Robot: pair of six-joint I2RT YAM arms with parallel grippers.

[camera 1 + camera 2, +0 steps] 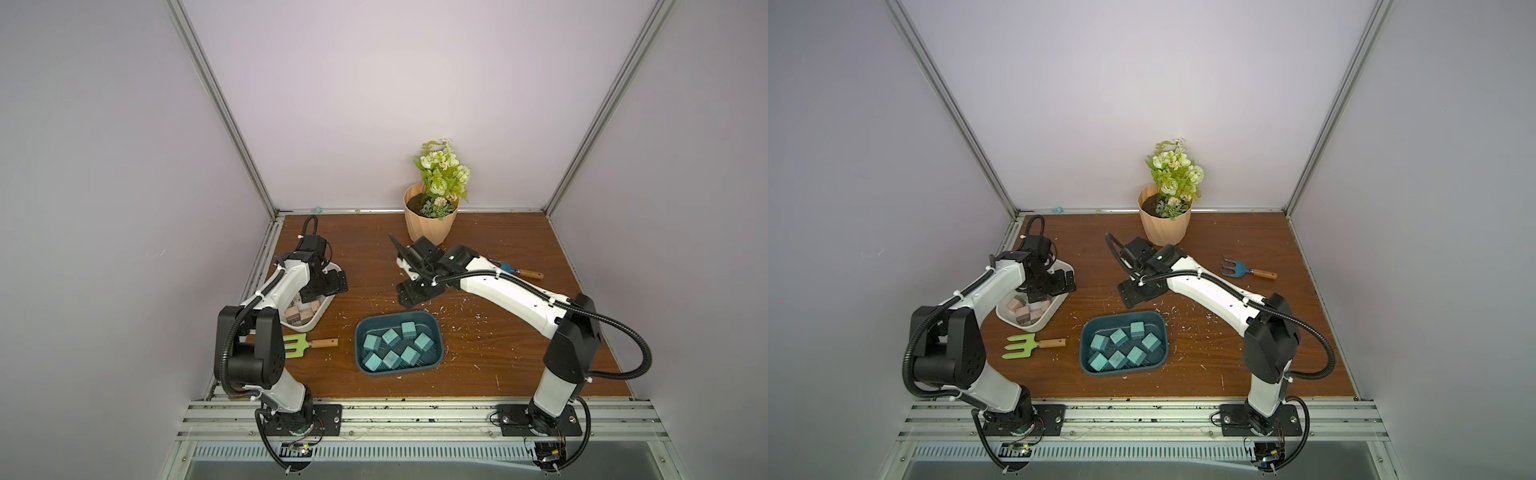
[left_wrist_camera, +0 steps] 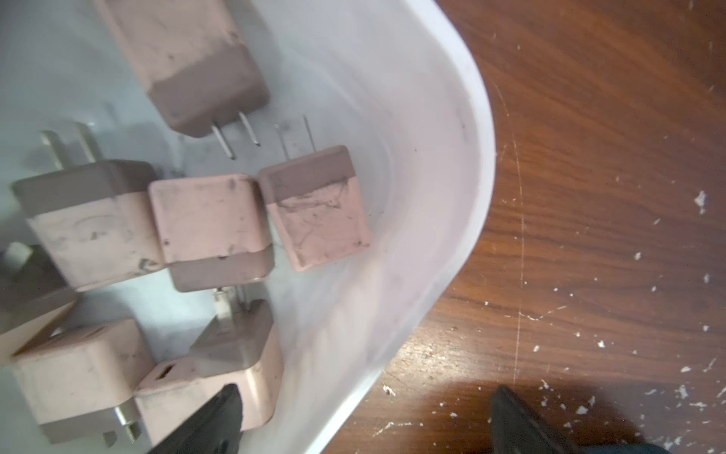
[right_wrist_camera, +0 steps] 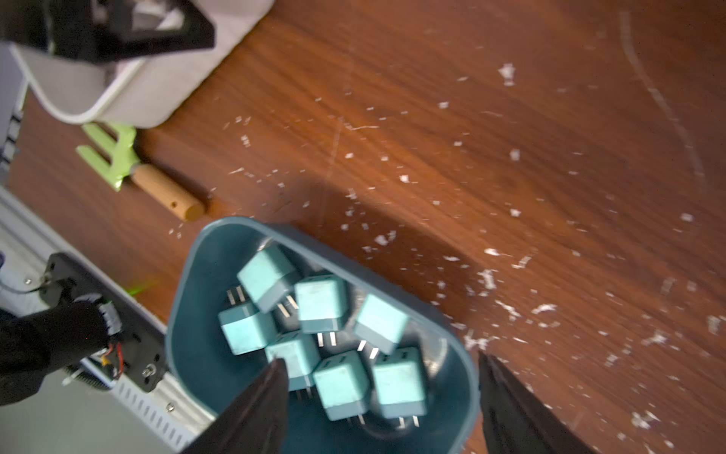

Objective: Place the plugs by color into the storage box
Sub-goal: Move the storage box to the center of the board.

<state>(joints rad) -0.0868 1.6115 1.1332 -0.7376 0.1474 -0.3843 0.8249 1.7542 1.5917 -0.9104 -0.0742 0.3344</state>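
Teal plugs (image 3: pixel 322 306) were heaped in the teal tray (image 3: pixel 196 334), lower centre of the right wrist view. Beige plugs (image 2: pixel 208 220) were gathered in the white tray (image 2: pixel 432 236), left of the left wrist view, so the colour split was judged nearly done. Right tool (image 3: pixel 381 357) was parted over the teal tray, nothing gripped. Left tool (image 2: pixel 365 389) was spread wide, empty, straddling the white tray's rim. Bare tabletop (image 1: pixel 347 305) was seen between the trays, room for retreat. Green fork (image 1: pixel 309 344) was noted just beside the white tray.

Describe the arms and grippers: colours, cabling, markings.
Matching pair: left arm and right arm have white link shells, black joints, black base plates. Black corrugated cable loops outside each. On left gripper and right gripper, black tapered fingers.
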